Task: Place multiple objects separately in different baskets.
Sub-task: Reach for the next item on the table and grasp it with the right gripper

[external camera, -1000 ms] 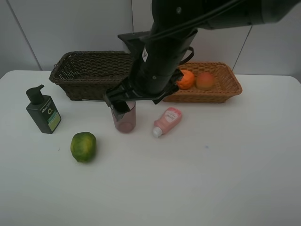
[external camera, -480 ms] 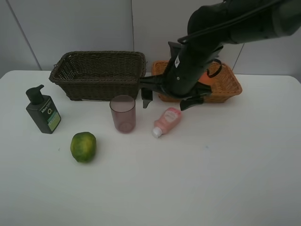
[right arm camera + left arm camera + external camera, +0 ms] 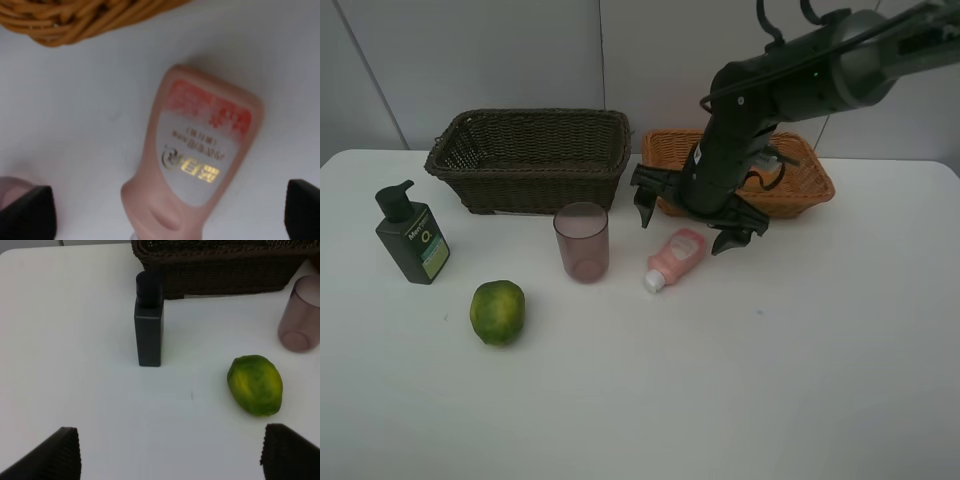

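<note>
My right gripper (image 3: 688, 225) is open and hangs just above the pink tube with a white cap (image 3: 677, 255), which lies flat on the table. In the right wrist view the tube (image 3: 200, 150) lies between the two fingertips. The mauve cup (image 3: 582, 242) stands left of the tube. The green citrus (image 3: 497, 312) and the dark green pump bottle (image 3: 411, 234) stand at the left. The dark brown basket (image 3: 530, 180) and the tan basket (image 3: 810, 172) stand at the back. My arm hides the inside of the tan basket. My left gripper (image 3: 175, 455) is open and empty above the table.
In the left wrist view the pump bottle (image 3: 148, 325), the citrus (image 3: 255, 385), the cup (image 3: 300, 320) and the dark basket (image 3: 220, 270) lie ahead of the left gripper. The tan basket's rim (image 3: 75, 20) is close beside the tube.
My right arm has moved right from over the cup to above the pink tube and come lower. The cup stands uncovered. The objects have not moved.
</note>
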